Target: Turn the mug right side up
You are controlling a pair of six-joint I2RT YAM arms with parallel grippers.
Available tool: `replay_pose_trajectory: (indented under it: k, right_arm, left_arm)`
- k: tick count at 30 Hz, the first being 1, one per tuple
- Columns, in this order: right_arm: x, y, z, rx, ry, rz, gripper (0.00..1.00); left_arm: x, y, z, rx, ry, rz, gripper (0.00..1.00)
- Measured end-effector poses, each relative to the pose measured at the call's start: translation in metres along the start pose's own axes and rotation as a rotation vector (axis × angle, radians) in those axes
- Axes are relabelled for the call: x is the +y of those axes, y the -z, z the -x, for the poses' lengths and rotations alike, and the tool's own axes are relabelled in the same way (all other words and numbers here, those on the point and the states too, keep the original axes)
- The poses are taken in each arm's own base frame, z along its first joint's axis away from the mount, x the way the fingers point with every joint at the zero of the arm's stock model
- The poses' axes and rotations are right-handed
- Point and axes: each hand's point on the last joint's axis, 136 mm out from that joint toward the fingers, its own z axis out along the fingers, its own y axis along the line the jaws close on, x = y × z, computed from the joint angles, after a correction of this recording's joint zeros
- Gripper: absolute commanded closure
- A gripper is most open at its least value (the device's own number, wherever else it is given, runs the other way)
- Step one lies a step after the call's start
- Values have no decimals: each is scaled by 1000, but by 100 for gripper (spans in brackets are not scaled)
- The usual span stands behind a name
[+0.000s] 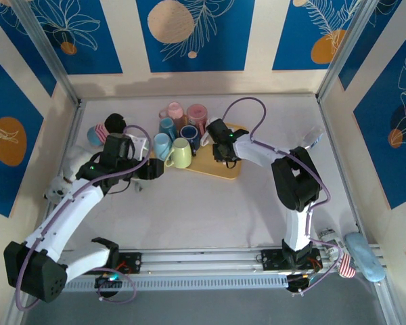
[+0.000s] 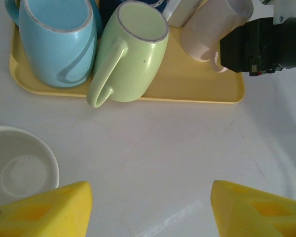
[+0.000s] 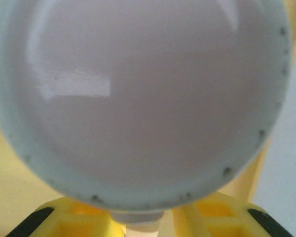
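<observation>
I find the left end effector released and holding nothing, over bare white tabletop on the near side of the flat yellow plastic tray. The pale cream glazed ceramic mug stands at the tray's right end, past the light green ceramic mug. The right end effector is much the nearer. Its yellow fingers flank a pale stub, probably the handle. I cannot tell whether it is clenched. I judge the cream mug's long axis points roughly at that wrist. I read no markings.

Pale pinkish mug on yellow tray
</observation>
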Motion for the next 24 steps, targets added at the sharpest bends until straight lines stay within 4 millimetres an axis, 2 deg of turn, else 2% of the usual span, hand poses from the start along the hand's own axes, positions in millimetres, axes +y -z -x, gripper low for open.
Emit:
replay_pose_trajectory:
  k: [5,16,20,24]
  right_arm:
    - [-4,0,-1,1,-3,-22,79]
    - [-7,4,-3,-7,36,-35,99]
    - [-4,18,-8,-9,69,6,100]
    - [5,51,-9,-38,92,112,100]
  left_arm:
    - [1,-1,-2,4,1,1,35]
    - [-1,-2,2,-10,1,-8,35]
    - [-5,-3,5,-15,22,-31,35]
    - [-13,-4,11,-41,52,-79,35]
